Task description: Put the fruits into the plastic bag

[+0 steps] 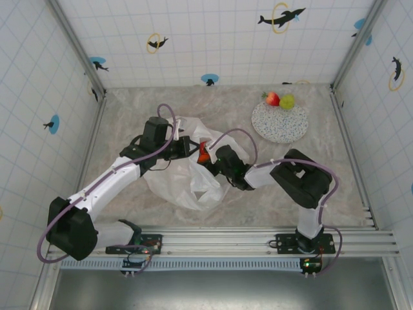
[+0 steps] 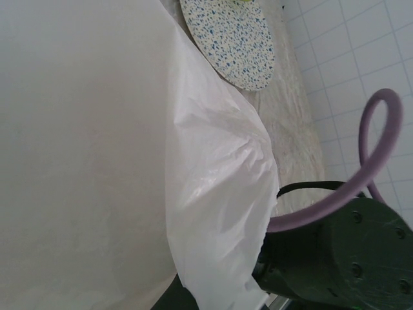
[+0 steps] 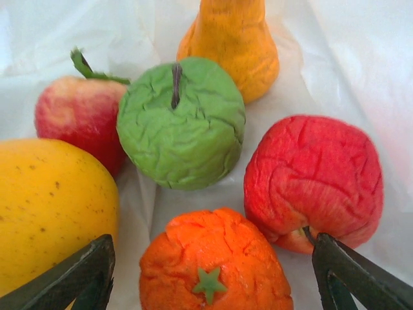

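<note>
Fruits (image 3: 193,148) lie bunched on the film inside the plastic bag (image 3: 361,58): a green apple (image 3: 181,123), a red apple (image 3: 313,181), an orange (image 3: 216,265), a big yellow fruit (image 3: 51,206), a pink apple (image 3: 80,116) and an orange pear (image 3: 229,42). My right pincer (image 3: 213,252) hangs open in the bag, its jaws either side of the orange, gripping nothing. My left pincer (image 1: 185,147) is closed at the bag's left rim; I cannot tell whether it pinches film. Well off to the bag's far right, a plate (image 1: 279,121), a red fruit (image 1: 273,99) and a yellow-green fruit (image 1: 287,101) sit on the table (image 1: 129,110).
</note>
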Robot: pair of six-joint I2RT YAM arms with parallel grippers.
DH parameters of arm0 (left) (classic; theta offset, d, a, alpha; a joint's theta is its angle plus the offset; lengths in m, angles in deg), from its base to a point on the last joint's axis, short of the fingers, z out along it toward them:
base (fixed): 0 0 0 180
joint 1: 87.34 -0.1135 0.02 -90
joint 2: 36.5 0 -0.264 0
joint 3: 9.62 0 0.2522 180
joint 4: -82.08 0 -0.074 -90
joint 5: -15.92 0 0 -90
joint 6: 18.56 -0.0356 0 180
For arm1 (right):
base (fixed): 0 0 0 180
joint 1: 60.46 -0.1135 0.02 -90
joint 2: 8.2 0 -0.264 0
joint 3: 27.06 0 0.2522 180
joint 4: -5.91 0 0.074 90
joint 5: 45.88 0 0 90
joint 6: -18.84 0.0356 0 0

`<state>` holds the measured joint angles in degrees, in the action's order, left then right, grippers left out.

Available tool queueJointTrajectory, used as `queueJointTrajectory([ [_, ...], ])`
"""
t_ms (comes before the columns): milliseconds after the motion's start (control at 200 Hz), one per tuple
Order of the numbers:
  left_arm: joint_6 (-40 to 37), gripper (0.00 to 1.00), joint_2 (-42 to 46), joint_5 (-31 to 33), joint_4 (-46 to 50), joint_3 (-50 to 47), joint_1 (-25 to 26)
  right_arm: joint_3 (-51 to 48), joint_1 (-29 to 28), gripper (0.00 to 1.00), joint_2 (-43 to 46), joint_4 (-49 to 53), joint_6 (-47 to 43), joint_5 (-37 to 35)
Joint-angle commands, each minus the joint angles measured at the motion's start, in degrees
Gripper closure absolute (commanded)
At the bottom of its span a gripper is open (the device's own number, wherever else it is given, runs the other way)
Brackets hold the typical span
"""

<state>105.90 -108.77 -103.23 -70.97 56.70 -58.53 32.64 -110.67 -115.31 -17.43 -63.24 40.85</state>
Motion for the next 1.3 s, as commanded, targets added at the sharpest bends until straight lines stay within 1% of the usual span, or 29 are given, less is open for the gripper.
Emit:
queueJointTrajectory([
  [0,-1.1,1.00,-0.3,-1.0,-1.0,1.6,-0.4,-2.2,-0.3,0.17,5.6,1.0,0.2,-0.5],
  [135,-1.1,1.00,-0.2,-0.5,-1.0,1.6,-0.4,-4.9,-0.2,0.14,10.5,4.8,-0.5,0.5],
  [285,-1.2,1.00,-0.1,0.7,-1.0,1.5,-0.3,-8.3,-0.1,0.14,16.5,10.0,-2.1,1.6],
  [430,-1.4,1.00,-0.1,2.2,-0.9,1.2,-0.3,-10.5,0.6,0.16,23.8,18.0,-5.1,5.1],
  [656,-1.4,1.00,0.1,3.8,-1.2,0.5,-0.3,-8.1,3.4,0.18,34.4,36.4,-9.7,13.6],
  [846,-0.7,1.00,0.7,4.4,-2.2,-0.3,-0.4,-3.3,6.3,0.19,41.3,47.4,-11.3,18.4],
  [941,-0.4,1.00,0.7,4.3,-2.5,-0.5,-0.3,-1.4,7.9,0.18,44.5,49.0,-10.6,18.8],
  [1046,0.1,1.00,0.7,4.2,-2.9,-0.9,-0.4,0.1,10.5,0.17,47.0,48.6,-8.7,18.3],
  [1206,1.2,1.00,1.0,3.5,-3.3,-1.3,-0.3,2.1,15.8,0.15,47.8,47.3,-4.0,16.4],
  [1291,1.4,1.00,1.3,3.9,-3.2,-1.5,-0.3,2.8,18.2,0.13,47.8,45.9,-0.7,14.3],
])
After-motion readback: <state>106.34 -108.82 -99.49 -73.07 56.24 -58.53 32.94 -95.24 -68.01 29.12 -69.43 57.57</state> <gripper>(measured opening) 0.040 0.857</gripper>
